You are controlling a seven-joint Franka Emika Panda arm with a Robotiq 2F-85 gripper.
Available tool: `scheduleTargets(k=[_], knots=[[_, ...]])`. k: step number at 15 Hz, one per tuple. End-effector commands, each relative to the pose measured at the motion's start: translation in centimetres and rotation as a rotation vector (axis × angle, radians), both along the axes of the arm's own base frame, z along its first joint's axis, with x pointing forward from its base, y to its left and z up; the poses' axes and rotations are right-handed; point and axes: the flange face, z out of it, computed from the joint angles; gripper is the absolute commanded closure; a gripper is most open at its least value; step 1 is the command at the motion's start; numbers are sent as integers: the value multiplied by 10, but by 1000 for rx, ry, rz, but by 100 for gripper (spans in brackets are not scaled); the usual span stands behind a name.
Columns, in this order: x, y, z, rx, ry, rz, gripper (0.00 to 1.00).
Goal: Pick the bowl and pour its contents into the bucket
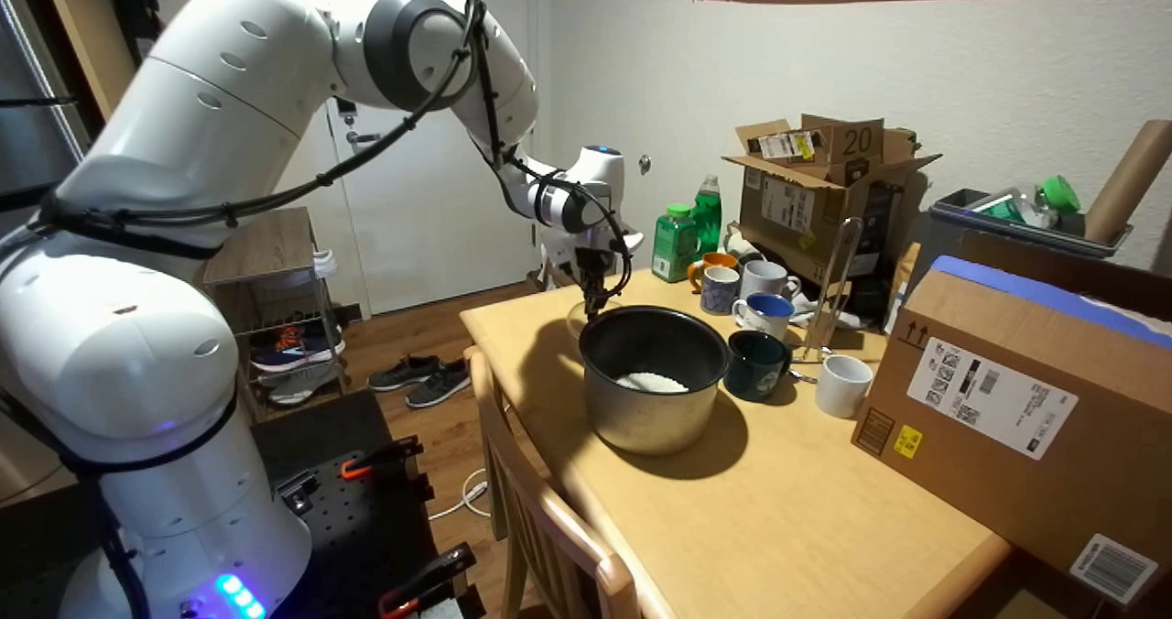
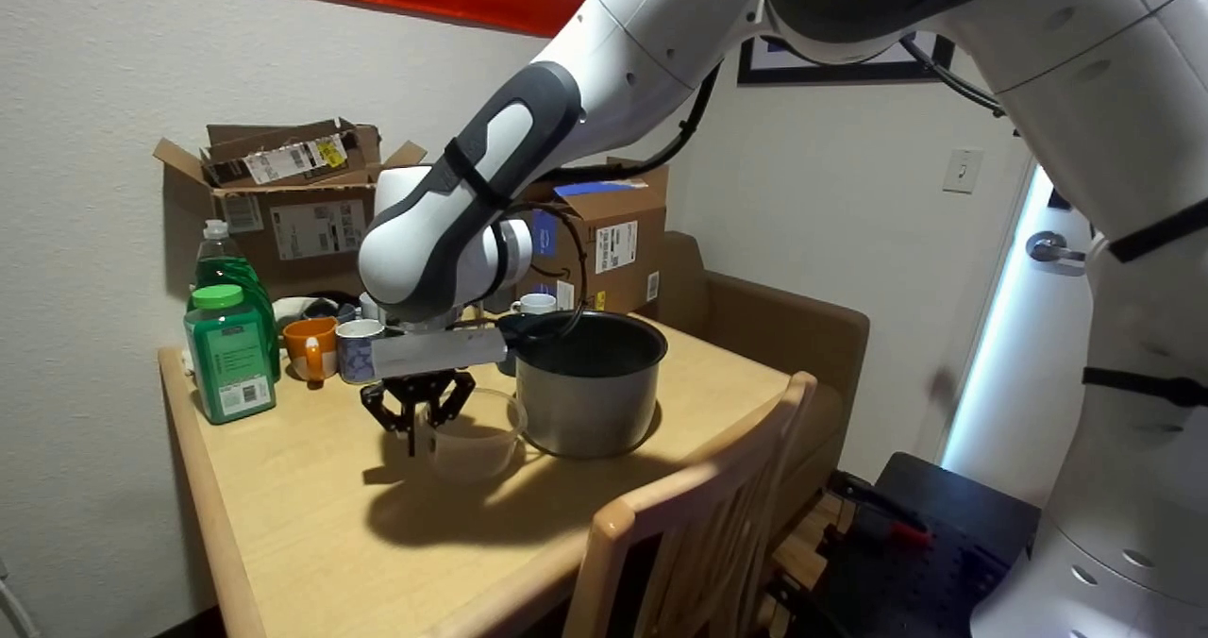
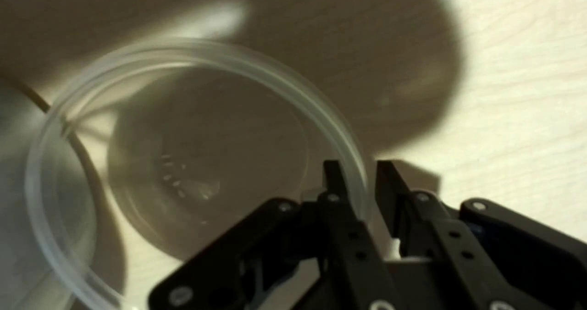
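Note:
In both exterior views the bowl, a clear plastic one (image 2: 477, 449), stands on the table right beside the bucket. My gripper (image 3: 358, 181) has its fingers on either side of the bowl's rim (image 3: 321, 103), with a visible gap to the outer finger; the jaws are a little apart. A few small pale specks (image 3: 172, 177) show inside the bowl. The bucket (image 1: 655, 418) is a large grey pot with a dark interior, holding a white heap (image 1: 652, 382). Part of its wall (image 3: 41, 186) enters the wrist view at the left edge.
Several mugs, among them a dark green one (image 1: 756, 367) close to the bucket, line the wall side. Green bottles (image 2: 231, 355) and an open cardboard box (image 1: 787, 207) stand behind. A big carton (image 1: 1007, 418) and a wooden chair (image 2: 689, 506) border the table (image 1: 778, 509).

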Motion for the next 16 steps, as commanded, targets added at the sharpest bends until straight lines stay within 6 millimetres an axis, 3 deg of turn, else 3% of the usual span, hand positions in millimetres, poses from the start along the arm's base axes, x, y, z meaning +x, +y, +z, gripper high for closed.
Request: scheduleTargets(k=[1, 7, 12, 16], knots=[[3, 5, 2, -17, -20, -17, 43], [-1, 20, 17, -13, -39, -1, 1], [-2, 26, 29, 1, -51, -2, 0], [-10, 34, 71, 90, -53, -12, 0]])
